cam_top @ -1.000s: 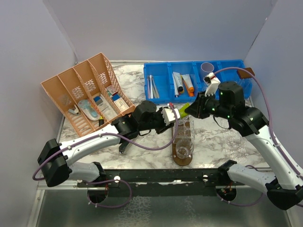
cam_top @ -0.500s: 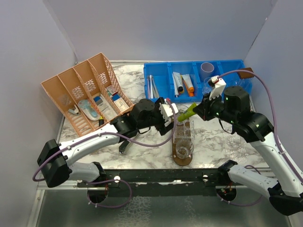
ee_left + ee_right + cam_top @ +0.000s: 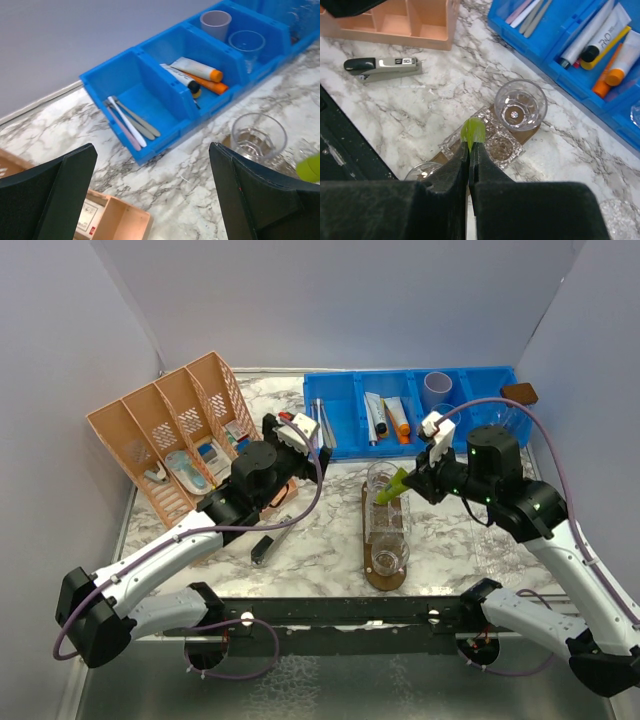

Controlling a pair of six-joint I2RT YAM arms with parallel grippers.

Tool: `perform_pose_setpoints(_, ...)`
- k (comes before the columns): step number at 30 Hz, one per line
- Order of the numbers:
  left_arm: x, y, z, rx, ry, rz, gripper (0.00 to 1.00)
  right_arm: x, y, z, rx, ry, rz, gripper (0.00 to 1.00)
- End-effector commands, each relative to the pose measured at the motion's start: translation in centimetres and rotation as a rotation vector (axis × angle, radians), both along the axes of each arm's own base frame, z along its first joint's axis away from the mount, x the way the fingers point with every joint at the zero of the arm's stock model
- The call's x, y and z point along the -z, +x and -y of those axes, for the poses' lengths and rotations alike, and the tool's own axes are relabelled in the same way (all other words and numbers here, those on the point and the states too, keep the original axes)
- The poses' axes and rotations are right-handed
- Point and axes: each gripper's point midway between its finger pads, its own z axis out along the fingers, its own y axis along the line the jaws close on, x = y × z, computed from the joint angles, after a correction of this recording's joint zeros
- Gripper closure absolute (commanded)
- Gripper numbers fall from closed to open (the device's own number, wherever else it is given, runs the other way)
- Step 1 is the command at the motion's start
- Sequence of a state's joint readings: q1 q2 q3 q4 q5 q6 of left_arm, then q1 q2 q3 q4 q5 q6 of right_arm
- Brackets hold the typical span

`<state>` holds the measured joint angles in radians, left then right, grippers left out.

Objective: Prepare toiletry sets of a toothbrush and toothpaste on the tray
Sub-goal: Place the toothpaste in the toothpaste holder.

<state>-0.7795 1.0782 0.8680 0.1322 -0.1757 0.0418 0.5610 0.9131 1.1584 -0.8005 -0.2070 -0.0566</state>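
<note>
Right jaws pinch the lime green tube (image 3: pixel 472 131) over empty-looking tumblers (image 3: pixel 521 105) on the tray (image 3: pixel 384 583), centre frame; left jaws gape empty. No set looks complete; toothbrushes (image 3: pixel 129 124) lie in the blue bin (image 3: pixel 340 425).

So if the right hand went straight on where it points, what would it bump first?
Probably nothing on the tray. The right hand, shut on the lime green tube, points more level than down, out over it to the left, though depth is hard to judge.
</note>
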Motion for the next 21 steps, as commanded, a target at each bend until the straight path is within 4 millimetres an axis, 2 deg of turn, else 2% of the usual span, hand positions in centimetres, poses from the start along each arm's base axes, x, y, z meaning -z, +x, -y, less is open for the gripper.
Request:
perform_pose_setpoints(1, -1.4, 2.1, -3.8, -0.248, -0.053, 0.023, 0.01, -1.2, -0.8, -2.3, -0.164, 0.048, 0.066, 0.99)
perform_pose_setpoints(10, -1.6, 2.2, -3.5, -0.230, -0.074, 0.002, 0.01, 0.4, 0.4, -2.3, -0.141, -0.054, 0.051, 0.99)
perform_pose_setpoints(17, -1.6, 2.2, -3.7, -0.231, -0.084, -0.004, 0.01, 0.9, 1.1, -1.7, -0.115, -0.118, 0.083, 0.99)
perform_pose_setpoints(21, -1.8, 2.1, -3.6, -0.222, -0.093, -0.006, 0.01, 2.0, 1.3, -1.9, -0.116, -0.145, 0.056, 0.99)
